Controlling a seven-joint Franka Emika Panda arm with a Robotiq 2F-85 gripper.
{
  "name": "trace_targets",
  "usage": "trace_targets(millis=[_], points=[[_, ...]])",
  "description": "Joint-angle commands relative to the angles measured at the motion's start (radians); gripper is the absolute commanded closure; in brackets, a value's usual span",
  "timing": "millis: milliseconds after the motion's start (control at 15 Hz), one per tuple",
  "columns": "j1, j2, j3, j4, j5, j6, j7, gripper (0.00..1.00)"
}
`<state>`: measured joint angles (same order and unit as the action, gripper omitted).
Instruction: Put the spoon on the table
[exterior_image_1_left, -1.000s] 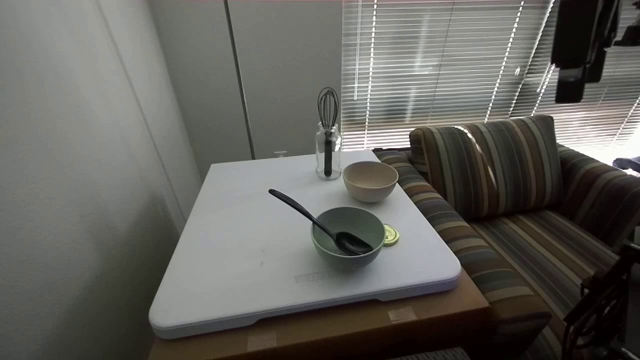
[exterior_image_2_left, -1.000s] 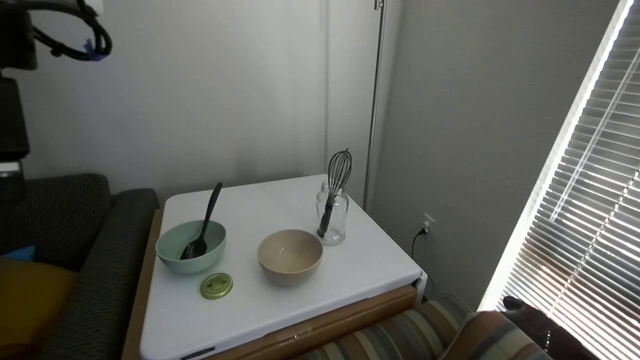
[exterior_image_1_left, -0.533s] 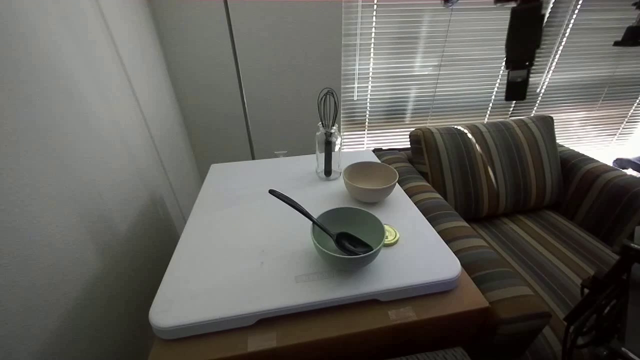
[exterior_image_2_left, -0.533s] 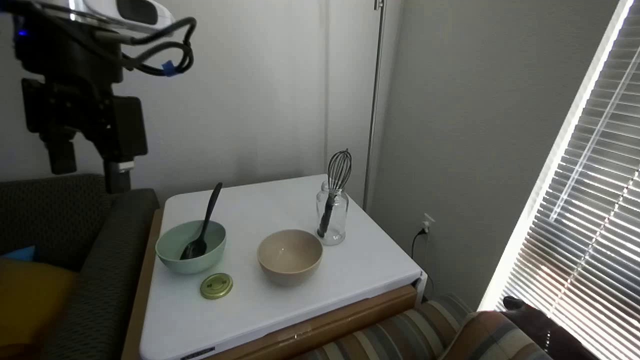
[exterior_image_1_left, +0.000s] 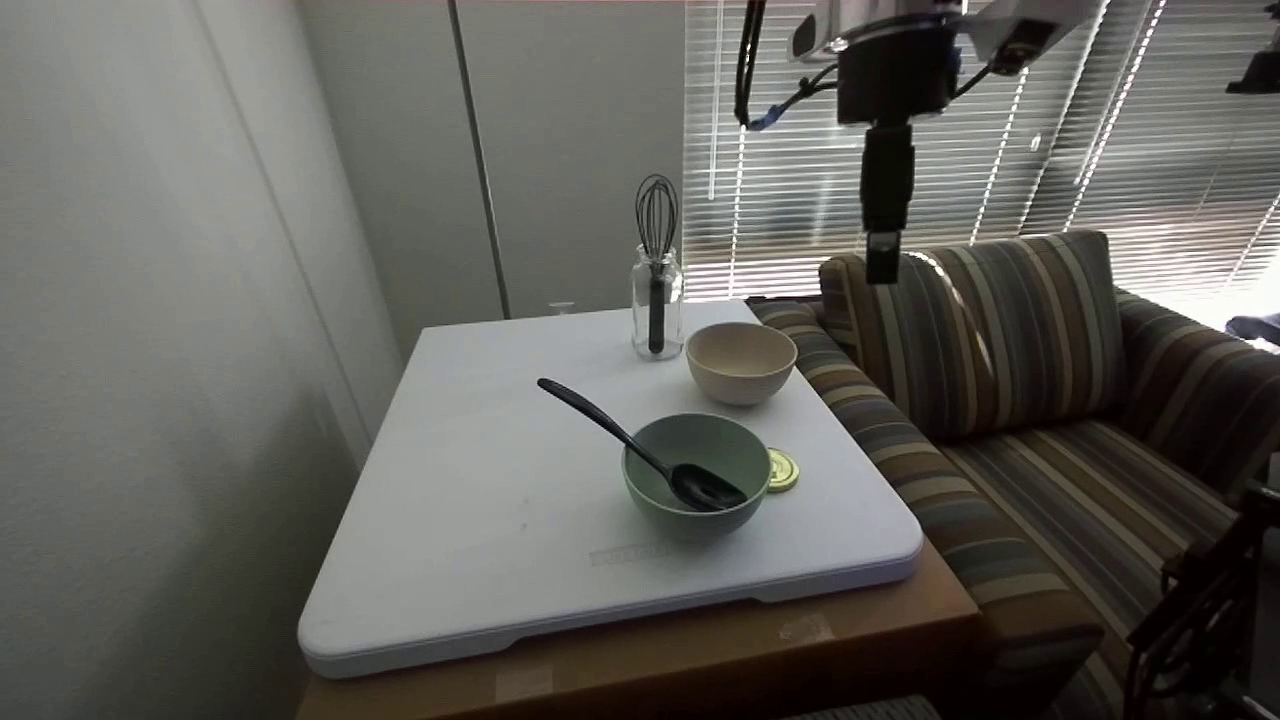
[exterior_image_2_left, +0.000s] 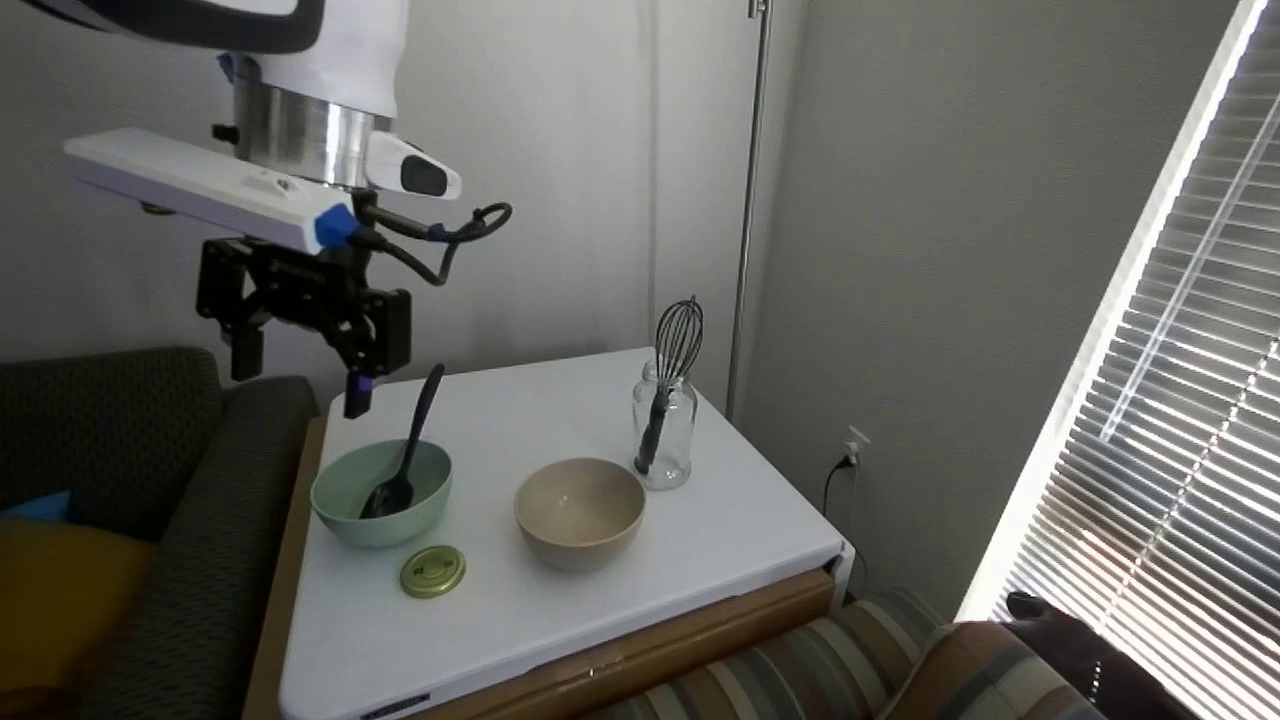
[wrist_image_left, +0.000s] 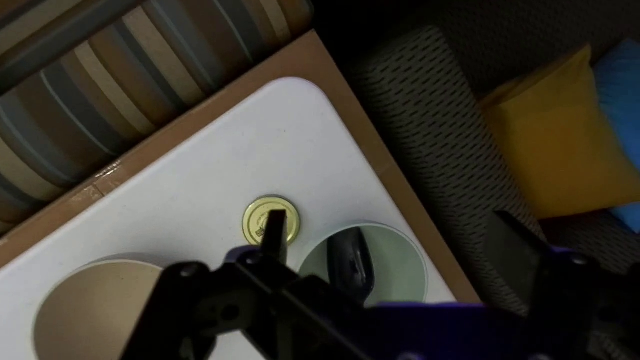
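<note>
In an exterior view, the black spoon lies with its rounded head in the green bowl and its long, thin handle propped across the rim, raised over the white surface. Should I drag the handle sideways, the bowl, probably light, could slide or tip.

In an exterior view, my end effector hangs higher than the spoon and apart from it, fingers spread, nothing held. A descent off line could strike the rim; a loose pinch could let the smooth, plastic-looking handle twist. The beige bowl is round, the jar clear glass, the whisk looped wire.

In the wrist view, the end effector hides the handle, so I could misjudge its angle; the gold lid, a flat disc, lies just beside the green bowl.
</note>
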<state>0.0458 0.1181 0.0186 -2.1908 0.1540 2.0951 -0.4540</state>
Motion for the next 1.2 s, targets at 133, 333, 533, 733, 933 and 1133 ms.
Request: trace_targets(millis=[133,333,533,733,933,1133], points=[[-0.018,0.05,0.022,0.042,0.004,-0.002,0.003,0.0],[-0.018,0.076,0.025,0.053,-0.006,0.022,-0.019,0.0],[-0.008,0.188,0.043,0.173,-0.037,0.026,-0.052,0.0],[0.008,0.346,0.069,0.345,-0.118,0.061,-0.047,0.0],[0.001,0.506,0.105,0.529,-0.147,0.039,-0.078,0.0],[-0.003,0.663,0.143,0.708,-0.139,-0.009,-0.104,0.0]])
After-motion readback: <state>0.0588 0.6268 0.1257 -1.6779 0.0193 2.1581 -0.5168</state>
